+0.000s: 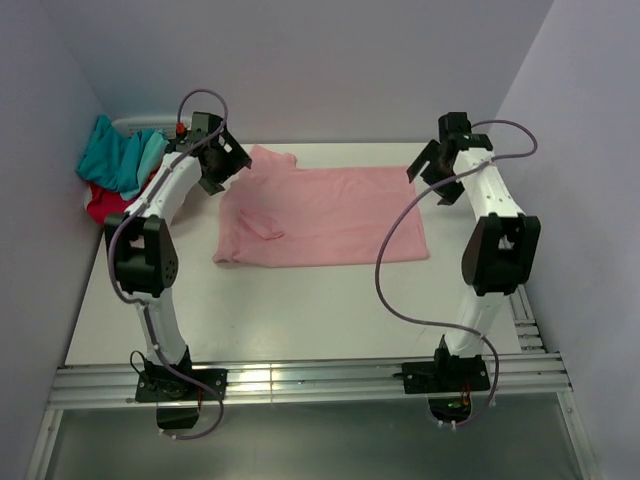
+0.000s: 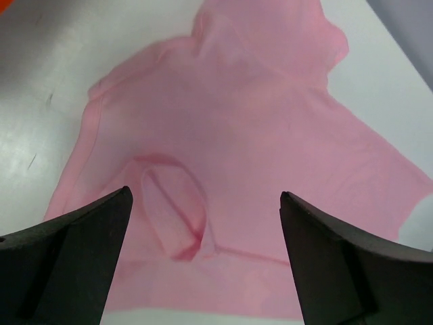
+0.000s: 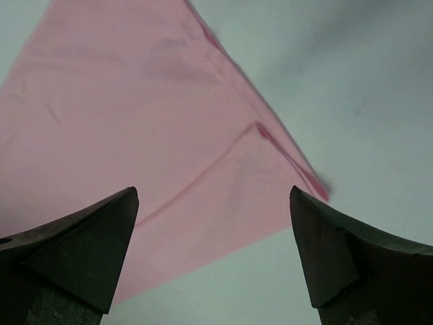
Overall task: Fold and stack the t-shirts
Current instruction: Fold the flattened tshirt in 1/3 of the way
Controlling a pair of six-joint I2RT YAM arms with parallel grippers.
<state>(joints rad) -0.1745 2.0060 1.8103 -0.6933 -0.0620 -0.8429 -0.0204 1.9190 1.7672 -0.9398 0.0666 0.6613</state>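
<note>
**Light pink cotton short-sleeved t-shirt (image 1: 330, 215) with its near side folded over**

We see it lying on the white table (image 1: 300, 310). Our left gripper (image 2: 206, 195) hangs above its collar end, our right gripper (image 3: 213, 190) above a hem corner; both gape wide, holding nothing. A crumpled teal tee (image 1: 120, 160) and a red tee (image 1: 100, 205) sit heaped at the far left corner.

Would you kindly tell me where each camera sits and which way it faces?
Top external: above and behind, looking down at the table; left arm, right arm show.
Left wrist: looks down at the pink t-shirt, its rumpled end; open left claw shows.
Right wrist: looks down at its corner; open right claw shows.
Shared: the pink t-shirt.
</note>
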